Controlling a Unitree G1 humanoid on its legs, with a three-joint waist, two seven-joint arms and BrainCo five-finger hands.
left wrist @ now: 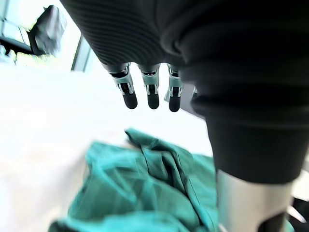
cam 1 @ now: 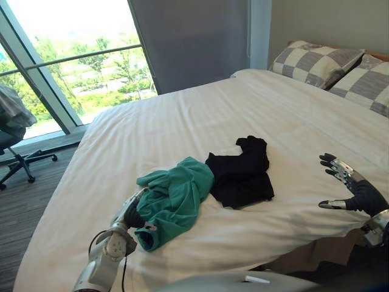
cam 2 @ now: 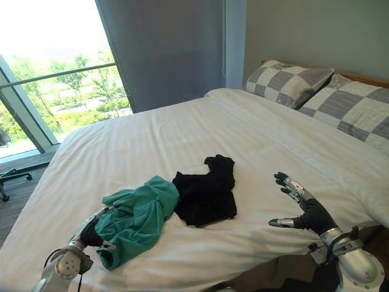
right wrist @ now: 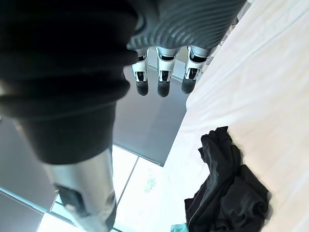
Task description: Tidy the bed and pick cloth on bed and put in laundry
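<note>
- From the head, my two eye views looked down across the bed (cam 1: 182, 115) toward the pillows (cam 1: 316, 61) and the window (cam 1: 79, 67); set slightly apart, both took in the teal cloth (cam 1: 176, 204) and the black cloth (cam 1: 240, 176).
- My left wrist view looked along the left hand (left wrist: 152, 94), very near the teal cloth.
- My right wrist view looked past the right hand (right wrist: 163, 79) from farther back; it shared the black cloth with the eye views.

A: What's on the bed (cam 1: 182, 115)?
B: Two pillows touching at the head, far right: left pillow (cam 1: 316, 61), right pillow (cam 1: 368, 82). Nearer us, left garment (cam 1: 176, 201) touches right garment (cam 1: 240, 176).
A: Hands?
B: Left hand (cam 1: 135, 213) is above the left garment's left edge. Right hand (cam 1: 355, 188) is over the near right edge, apart from the right garment.
A: Off the bed?
B: Office chair (cam 1: 15, 149) on the floor to the left, by the window (cam 1: 79, 61).
</note>
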